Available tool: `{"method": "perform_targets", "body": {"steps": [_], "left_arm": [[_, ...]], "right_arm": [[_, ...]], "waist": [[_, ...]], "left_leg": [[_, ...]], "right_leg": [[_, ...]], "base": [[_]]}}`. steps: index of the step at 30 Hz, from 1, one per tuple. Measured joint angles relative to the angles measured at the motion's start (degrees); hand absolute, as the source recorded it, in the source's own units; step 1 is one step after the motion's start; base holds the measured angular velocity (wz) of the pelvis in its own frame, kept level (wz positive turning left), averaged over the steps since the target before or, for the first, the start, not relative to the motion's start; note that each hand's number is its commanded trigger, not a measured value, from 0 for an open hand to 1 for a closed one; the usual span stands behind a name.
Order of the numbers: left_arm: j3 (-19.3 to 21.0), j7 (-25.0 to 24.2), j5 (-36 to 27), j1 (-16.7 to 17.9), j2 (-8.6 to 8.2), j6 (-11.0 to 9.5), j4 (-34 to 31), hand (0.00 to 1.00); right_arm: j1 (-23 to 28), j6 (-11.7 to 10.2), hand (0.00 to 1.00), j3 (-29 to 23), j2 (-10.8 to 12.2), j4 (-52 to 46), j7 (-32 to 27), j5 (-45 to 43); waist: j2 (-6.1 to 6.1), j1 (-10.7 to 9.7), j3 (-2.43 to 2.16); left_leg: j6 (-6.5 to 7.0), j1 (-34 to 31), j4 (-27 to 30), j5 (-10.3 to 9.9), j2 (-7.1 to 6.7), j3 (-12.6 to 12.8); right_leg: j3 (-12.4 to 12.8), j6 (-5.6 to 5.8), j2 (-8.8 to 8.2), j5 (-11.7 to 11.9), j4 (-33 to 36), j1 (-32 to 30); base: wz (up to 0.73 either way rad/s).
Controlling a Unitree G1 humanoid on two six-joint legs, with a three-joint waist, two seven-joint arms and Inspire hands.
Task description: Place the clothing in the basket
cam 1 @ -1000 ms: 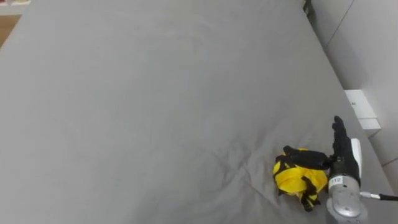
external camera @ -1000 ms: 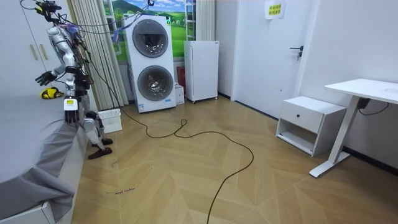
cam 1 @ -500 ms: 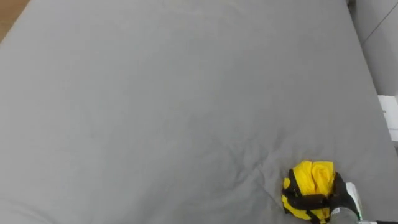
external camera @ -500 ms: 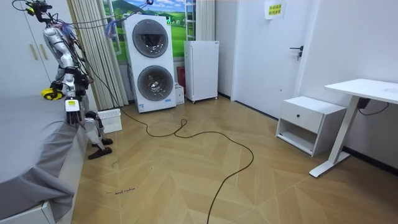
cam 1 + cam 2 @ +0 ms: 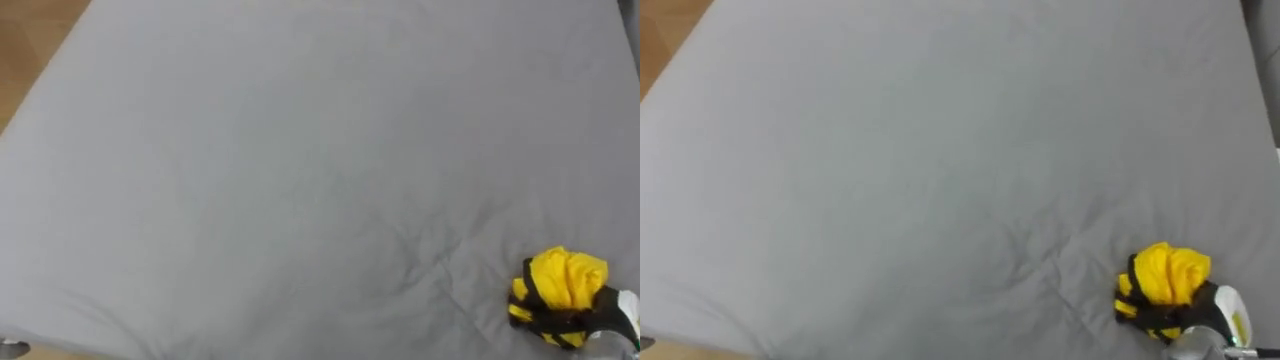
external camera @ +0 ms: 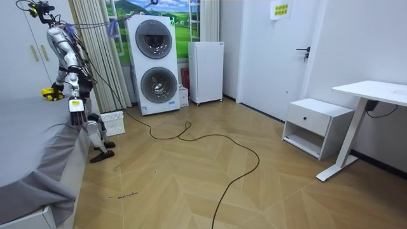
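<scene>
Eye views look down close on the bed (image 5: 300,180), which the distant room view shares

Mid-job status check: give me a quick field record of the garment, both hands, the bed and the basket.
garment: yellow cloth, bunched, at the near right of the bed
right hand: right hand, fingers curled round the yellow cloth
left hand: left hand hangs beside the bed's edge in the room view
bed: grey sheet, lightly creased near the cloth
basket: white slatted basket on the floor by the robot's feet
progress: cloth not yet in the basket
</scene>
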Motion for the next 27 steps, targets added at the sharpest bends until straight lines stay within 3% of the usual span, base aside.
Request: {"method": "perform_targets", "body": {"steps": [6,8,14,17,18,19,23,25,27], "left_arm": [[0.1,0.2,0.2,0.7,0.28,-0.2,-0.6,0.0],[0.4,0.2,0.4,1.4,0.25,-0.7,-0.9,0.0],[3.8,1.8,1.6,4.0,0.09,-0.7,-2.1,0.0],[6.3,2.8,2.2,5.3,0.22,-0.2,-2.2,0.0],[7.0,2.8,2.2,5.6,0.3,0.0,-2.2,0.0],[7.1,2.8,2.4,5.8,0.36,0.4,-2.2,0.0],[8.6,3.0,3.0,6.2,0.26,2.6,-2.1,0.0],[8.6,3.7,2.9,6.7,-0.35,4.3,-2.1,0.0],[8.7,3.7,3.1,7.2,-0.34,5.6,-2.1,0.0]], "right_arm": [[1.1,0.0,1.0,-1.8,0.2,-0.5,0.0,5.2],[2.2,-0.4,1.0,-2.4,0.5,-1.6,0.2,5.8],[9.4,0.2,1.0,-7.3,1.5,-15.0,2.0,6.5],[10.4,0.6,1.0,-9.9,1.6,-18.3,2.0,6.4],[11.4,0.8,1.0,-11.7,1.6,-20.7,1.9,6.6],[12.8,0.8,1.0,-13.3,1.5,-23.9,1.7,7.6],[16.0,0.8,1.0,-15.5,1.5,-29.8,1.7,7.7],[17.1,0.9,1.0,-16.1,1.6,-30.2,1.7,7.2],[17.9,1.3,1.0,-16.8,1.7,-30.2,1.7,6.7]], "waist": [[-0.44,0.0,0.13],[-1.26,0.0,0.47],[-4.18,-2.7,0.6],[-6.05,-4.4,0.44],[-6.83,-5.2,0.71],[-7.36,-5.6,0.68],[-7.34,-6.6,0.72],[-6.71,-7.1,0.79],[-6.1,-8.0,0.73]], "left_leg": [[-0.3,3.5,-3.2,0.2,-0.03,0.9],[-0.3,4.9,-3.9,0.2,-0.07,1.3],[-0.3,9.1,-5.3,0.2,-0.6,1.7],[-0.29,11.8,-5.4,0.2,-0.55,2.6],[-0.29,12.7,-5.4,0.2,-0.54,3.1],[-0.23,13.2,-5.4,0.1,-0.36,4.7],[0.15,14.4,-5.5,-0.6,0.92,7.6],[0.21,15.4,-6.0,-0.7,1.39,10.4],[0.23,15.9,-6.2,-0.7,1.56,11.6]], "right_leg": [[0.9,0.15,0.2,-0.1,-1.0,1.9],[1.6,0.33,0.22,-0.2,-1.1,2.8],[3.3,0.81,0.08,-0.5,-2.0,6.2],[5.7,0.84,0.19,-0.6,-1.9,7.7],[8.0,0.79,0.48,-0.7,-2.0,8.4],[9.5,0.77,0.74,-0.9,-1.7,8.4],[11.9,1.25,1.49,-0.2,-1.6,8.4],[14.0,1.02,1.88,0.7,-1.5,8.2],[15.0,0.96,2.05,1.1,-1.4,8.0]], "base": [[-0.09],[-0.19],[-0.11],[-0.26],[-0.15],[-0.19],[-0.35],[-0.54],[-0.41]]}}
